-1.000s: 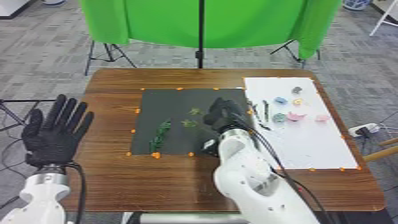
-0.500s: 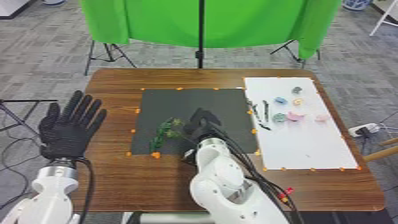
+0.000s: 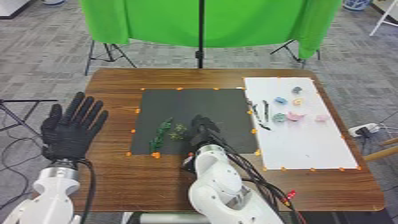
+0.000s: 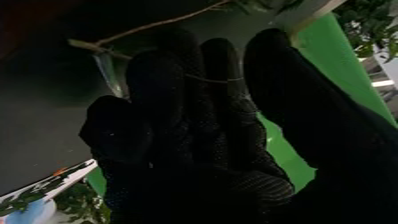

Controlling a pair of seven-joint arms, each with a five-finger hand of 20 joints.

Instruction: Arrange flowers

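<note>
Showing straight, spread fingers in the head view, the left hand (image 3: 69,137) is open, left of the black mat (image 3: 191,102). The right hand (image 3: 204,127) is over the mat's near right part, beside a yellow-green sprig (image 3: 179,133); a dark green sprig (image 3: 161,134) lies towards the mat's left edge. Small pastel blooms (image 3: 296,118) sit right of the mat on a white sheet (image 3: 306,147). In the right wrist view, a thin brown stem (image 4: 164,22) crosses by the right hand (image 4: 209,170); whether gripped, I cannot tell

A sprig (image 3: 160,135) lies on the mat (image 3: 191,102), left of the sheet (image 3: 311,145).
</note>
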